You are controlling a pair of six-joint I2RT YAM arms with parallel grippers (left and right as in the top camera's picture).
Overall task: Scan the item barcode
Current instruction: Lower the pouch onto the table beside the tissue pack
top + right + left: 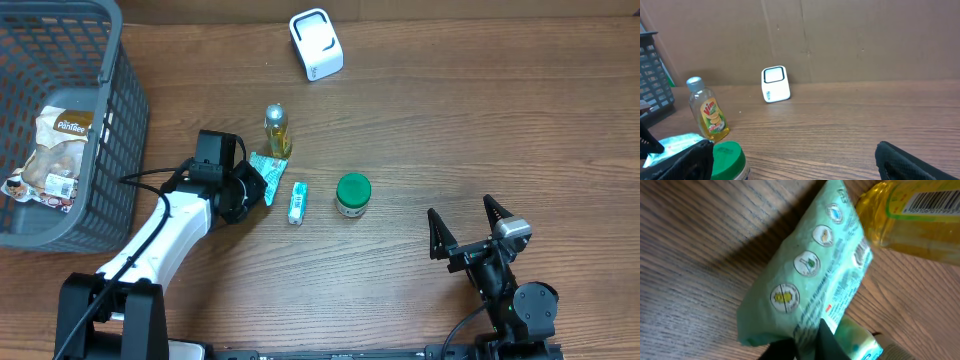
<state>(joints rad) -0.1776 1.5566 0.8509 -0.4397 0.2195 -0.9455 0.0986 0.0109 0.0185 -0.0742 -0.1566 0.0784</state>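
Near the middle of the tabletop, a little toward its left edge, my left gripper pinches the pale green packet by one edge. My black fingers are closed on its glossy, crinkled film. The packet is a soft, flat pouch printed with round icons and fine text, and it is tilted up off the wood-grain surface. Just beyond it stands a clear plastic bottle of yellow liquid with a grey cap and a barcode label; I cannot tell whether packet and bottle touch. A small teal-and-white tube lies just beside the packet, and a squat jar with a round green lid sits near that. By the far edge rests the white scanner box, rounded at its corners and well apart from the packet. A grey plastic mesh basket fills the far left corner and holds a snack bag. My right gripper hovers toward the near right corner, jaws spread wide, gripping nothing, well apart from the packet.
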